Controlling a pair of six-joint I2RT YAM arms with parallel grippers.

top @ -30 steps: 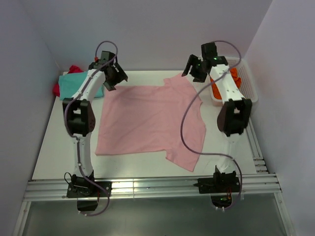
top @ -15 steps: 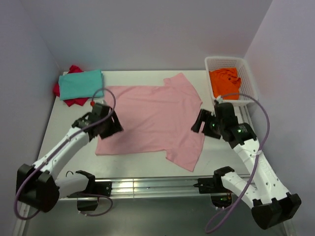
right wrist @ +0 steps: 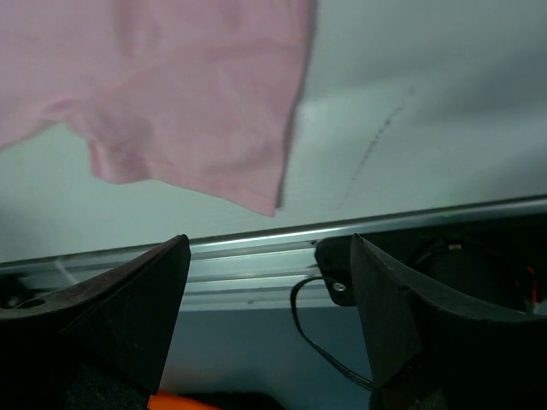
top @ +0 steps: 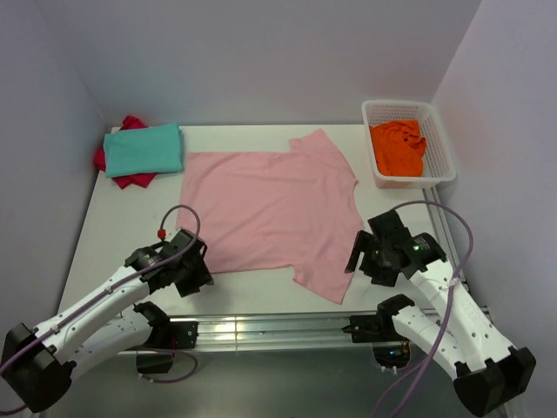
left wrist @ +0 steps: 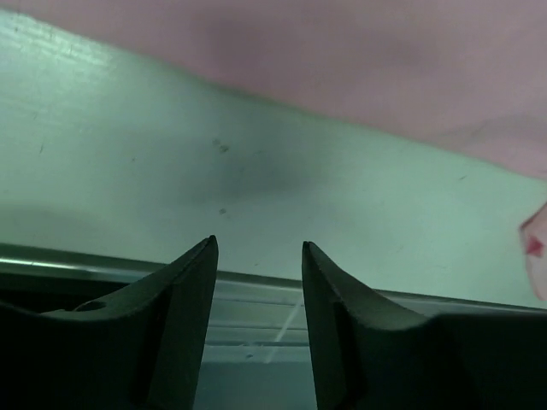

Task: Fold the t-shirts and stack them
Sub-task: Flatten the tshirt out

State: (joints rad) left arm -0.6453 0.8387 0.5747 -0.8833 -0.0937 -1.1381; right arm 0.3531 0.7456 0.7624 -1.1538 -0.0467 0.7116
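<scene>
The pink t-shirt [top: 270, 205] lies spread flat in the middle of the table [top: 113, 231]. Its hem is toward 9 o'clock, and its sleeves point to 12 and 5 o'clock.

At the 10 o'clock corner a folded teal shirt [top: 144, 149] rests on top of a red cloth [top: 130, 180], close to the pink shirt's far hem corner. At 2 o'clock a white basket [top: 442, 150] holds a crumpled orange shirt [top: 397, 146] and stands apart from the far sleeve. Nothing lies on the pink shirt.

The left claw [left wrist: 259, 248] is low at 7 o'clock, by the shirt's near hem corner. Its fingers are moderately parted and hold nothing. The wrist view shows bare table between them, with the pink edge beyond. The left arm hides that hem corner in the top view.

The right claw [right wrist: 269, 248] is at 4 o'clock, just beside the near sleeve. Its fingers are spread wide and empty, and the sleeve's corner sits ahead of them. A purple cable [top: 435, 207] loops over the right arm.

The table is white, with a faint scratch near the right claw. A metal rail [top: 278, 329] runs along its near edge at 6 o'clock. Plain pale lilac walls [top: 261, 61] close in the far side and both flanks.
</scene>
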